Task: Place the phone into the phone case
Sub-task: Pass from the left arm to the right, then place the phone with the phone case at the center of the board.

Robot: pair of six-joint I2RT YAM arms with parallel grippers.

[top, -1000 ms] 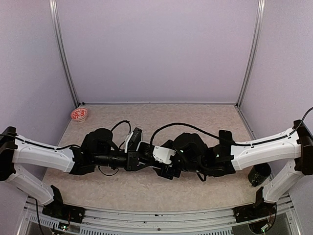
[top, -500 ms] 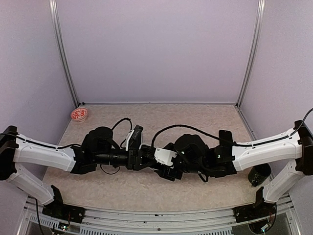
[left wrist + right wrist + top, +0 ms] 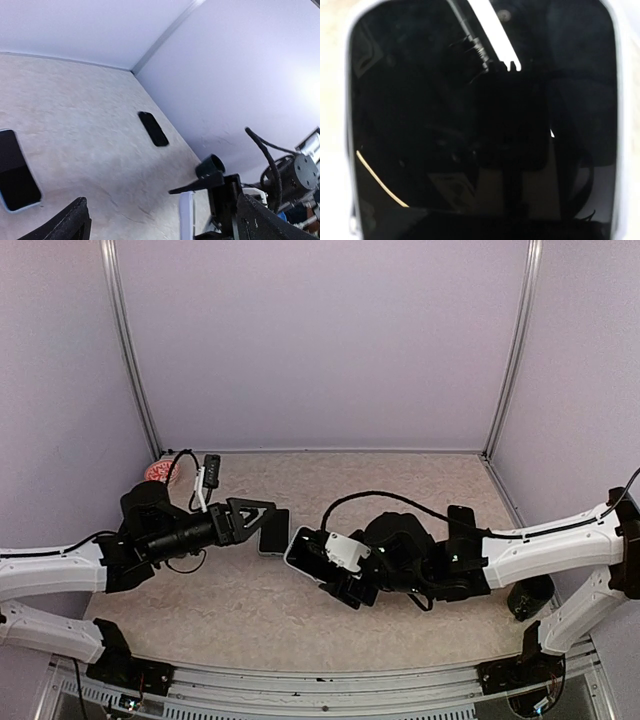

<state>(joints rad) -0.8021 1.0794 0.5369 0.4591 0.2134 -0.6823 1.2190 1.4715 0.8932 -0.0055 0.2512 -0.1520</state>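
The left pincer hangs wide and empty over the left half of the table, with a dark slab with a pale edge lying just past its tips. The phone, black glass in a white rim, is held up off the table just right of that slab, its right end in the right pincer. That one is fairly wide and gripping the phone.

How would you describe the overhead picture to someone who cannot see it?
Two robot arms reach across a beige table. The left gripper hangs open beside a dark phone; the right arm holds up a white-rimmed phone.
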